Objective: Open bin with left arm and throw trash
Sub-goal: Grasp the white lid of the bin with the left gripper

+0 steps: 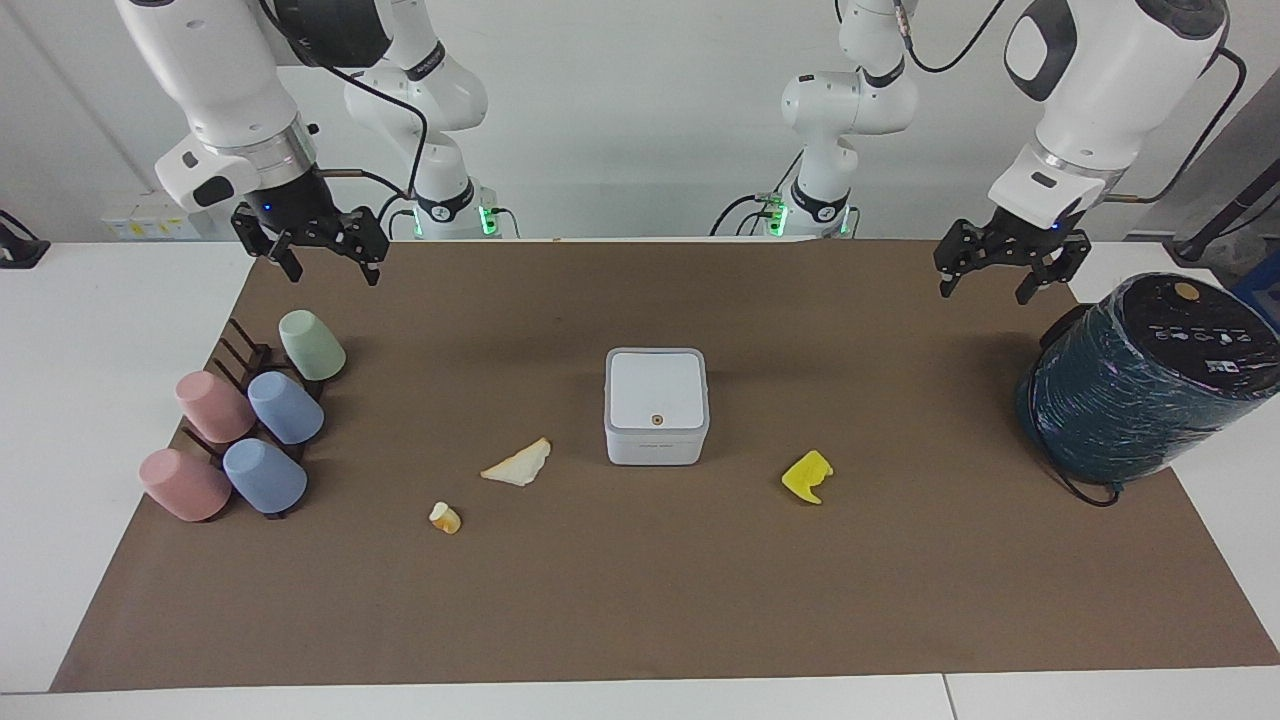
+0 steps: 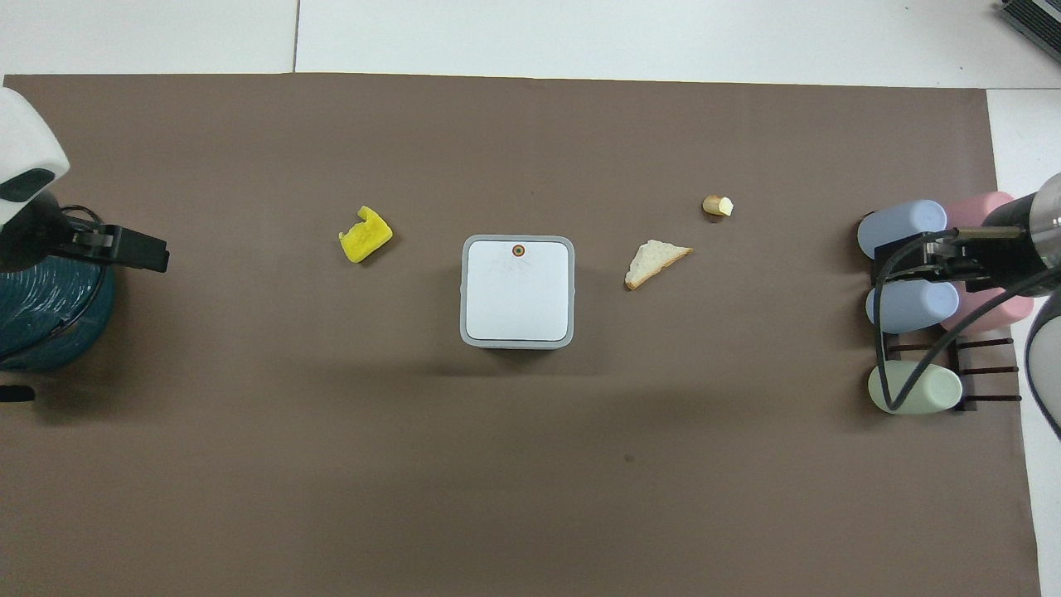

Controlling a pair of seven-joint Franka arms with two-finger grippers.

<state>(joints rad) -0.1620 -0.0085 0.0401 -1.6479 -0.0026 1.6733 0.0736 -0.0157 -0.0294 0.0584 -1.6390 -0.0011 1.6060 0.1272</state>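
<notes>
The bin sat shut in the middle of the brown mat, its lid flat, the small orange dot on the edge farther from me. My left tool hung in the air well apart from it, over the mat's edge at the left arm's end of the worktop, just beside the big dark teal cylinder. Its fingers pointed down and stood spread apart, gripping nothing. The left forearm slanted down toward it from above, wrist bent so the tool faced the mat.

The trash lay loose around the bin, all of it farther from me than the bin's middle. The yellow scrap was on the mat toward the left arm's end, near the bin but not touching it, well apart from my left tool. The bread wedge lay near the bin toward the right arm's end, and the small white-and-tan chunk a little farther from me than the wedge.

My right tool waited in the air over the mat's corner at the right arm's end, above the rack of cups, fingers spread open and down, empty. Five cups, two pink, two blue and one green, lay tipped on that rack.
</notes>
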